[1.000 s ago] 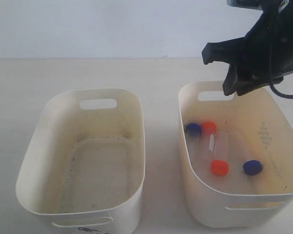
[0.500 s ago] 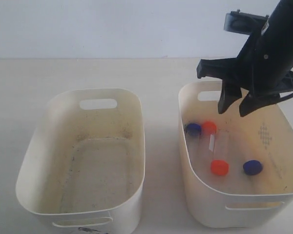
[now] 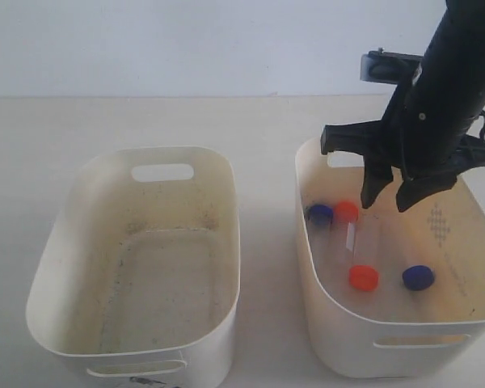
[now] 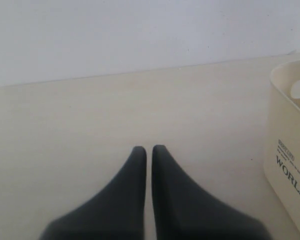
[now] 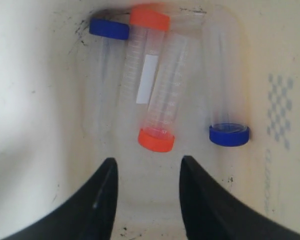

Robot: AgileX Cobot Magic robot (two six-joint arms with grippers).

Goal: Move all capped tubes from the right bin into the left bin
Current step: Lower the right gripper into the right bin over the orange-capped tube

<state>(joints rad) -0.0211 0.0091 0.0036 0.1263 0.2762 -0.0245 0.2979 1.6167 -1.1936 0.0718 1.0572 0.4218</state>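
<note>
While hanging above the right bin point(image 3: 388, 352), shows the right tool point(image 3: 385, 204) with its two dark fingers point(image 3: 373, 179) spread apart and gripping nothing. Places all four capped tubes point(image 3: 364, 242) inside the right bin, flat on its floor, below the tool; shows no tube in the left bin point(image 3: 73, 242). Lays the tubes side by side, long axes running roughly along the right bin's length, from one handle-slot end to the other, so crosswise to the gap between the fingers. From the right wrist, sets one orange cap point(image 5: 156, 140) just ahead of that open gap, the closest cap to the tool, its clear body slanting away. Puts a second orange-capped tube point(image 5: 131, 75), bearing a white label point(image 5: 146, 79), touching alongside, cap at the opposite end of the right bin. Flanks the pair with two blue-capped tubes: one blue cap point(image 5: 229, 135) toward the right bin's dotted-pattern wall point(image 5: 280, 107), level with the near orange cap; the other blue cap point(image 5: 109, 28) by the wall facing the left bin, at the opposite end. Looks clear, faintly ribbed with graduation lines, apparently empty. Favours the right arm as far the nearer: shows the left tool point(image 4: 149, 148), fingers pressed together and empty, low over bare counter point(image 4: 65, 125) outside the right bin, beside a cream wall printed WORLD point(image 4: 290, 180). Probably calls for a straight drop onto the nearest orange-capped tube, fingers closing across its width.
</note>
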